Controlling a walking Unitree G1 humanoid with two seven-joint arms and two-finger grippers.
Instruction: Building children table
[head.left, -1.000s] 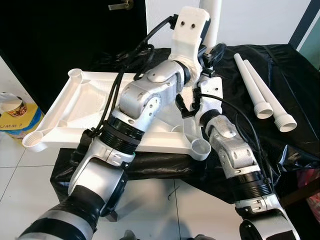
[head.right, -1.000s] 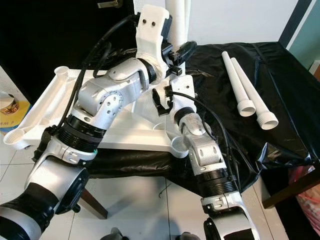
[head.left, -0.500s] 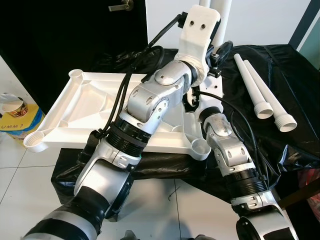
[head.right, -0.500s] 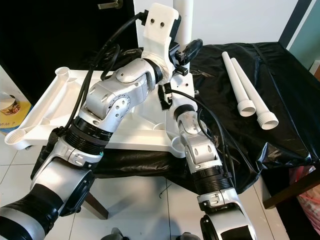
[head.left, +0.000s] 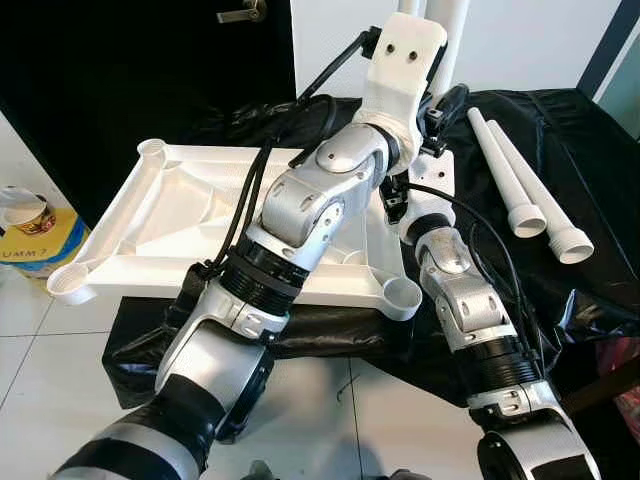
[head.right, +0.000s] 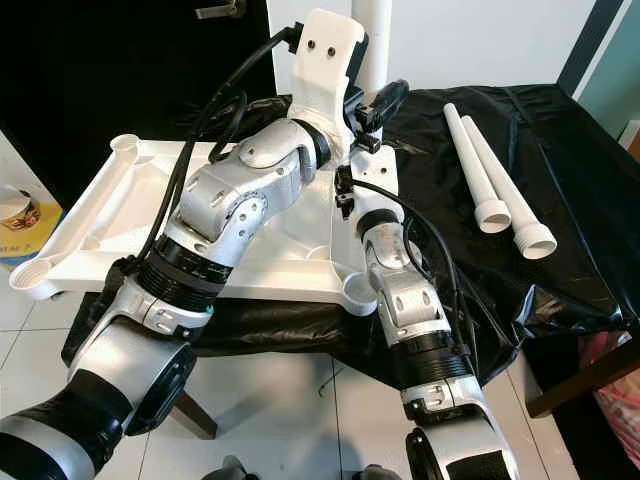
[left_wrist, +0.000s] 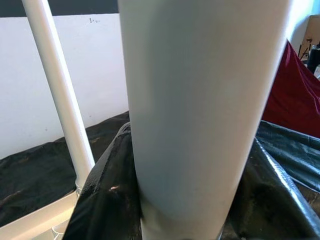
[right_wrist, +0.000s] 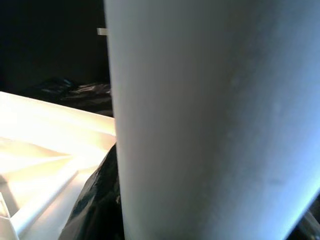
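Two robot arms reach to a white leg held upright beside an upside-down white table top.

The surface (head.left: 590, 180) is covered with black plastic, and the white table top (head.left: 170, 215) lies on it upside down, its near corners sticking out over the floor. The left arm (head.left: 300, 200) and the right arm (head.left: 460, 300) both stretch to the upright leg (head.left: 450, 30), held clear of the table top. The left jaws (left_wrist: 165, 220) and the right jaws (right_wrist: 107, 200) are right up against that leg, but I cannot tell if both are clenched or one has let go. Another leg (left_wrist: 57, 95) stands behind. Two loose legs (head.left: 520, 185) lie side by side on the right, touching. A paper cup (head.left: 25, 210) sits on a yellow box on the floor.
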